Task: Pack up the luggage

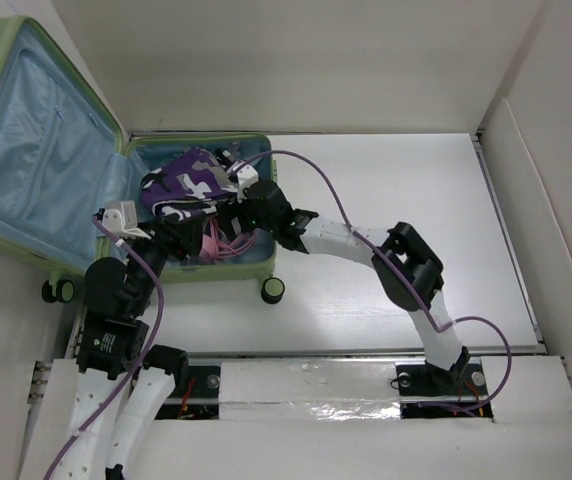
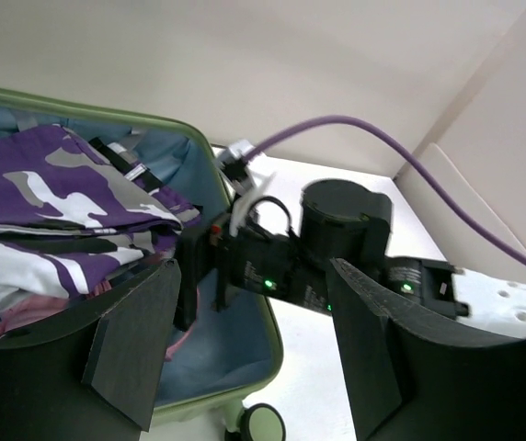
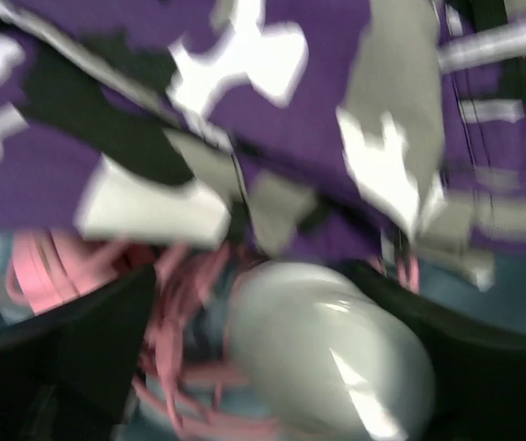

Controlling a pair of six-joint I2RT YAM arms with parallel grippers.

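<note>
- Black fingers [image 3: 61, 358] of right gripper [image 3: 318, 367] spread wide, gripping nothing; pale glossy item [image 3: 327, 349] loose between them, clear of the left-hand finger at least.
- Just past the tips: pink straps [image 3: 180, 303] tangled against that item, then purple camo garment [image 3: 281, 119] heaped further out. Wrist view blurred, so nothing finer to tell.
- Judged: item let down low, beside the clothes and not on top, to fill the gap in front of the pile.
- All of it inside the luggage [image 1: 216, 270], open directly beneath this gripper, lid [image 1: 36, 140] thrown back far off to the left.
- Left gripper [image 2: 249, 386] close beside the right one, over the luggage's near part, roughly half open and empty; probably waiting there to tuck or steady the clothes.
- Further out: wheel [image 1: 273, 289] just nearward of the right wrist, white table [image 1: 386, 200] under everything.
</note>
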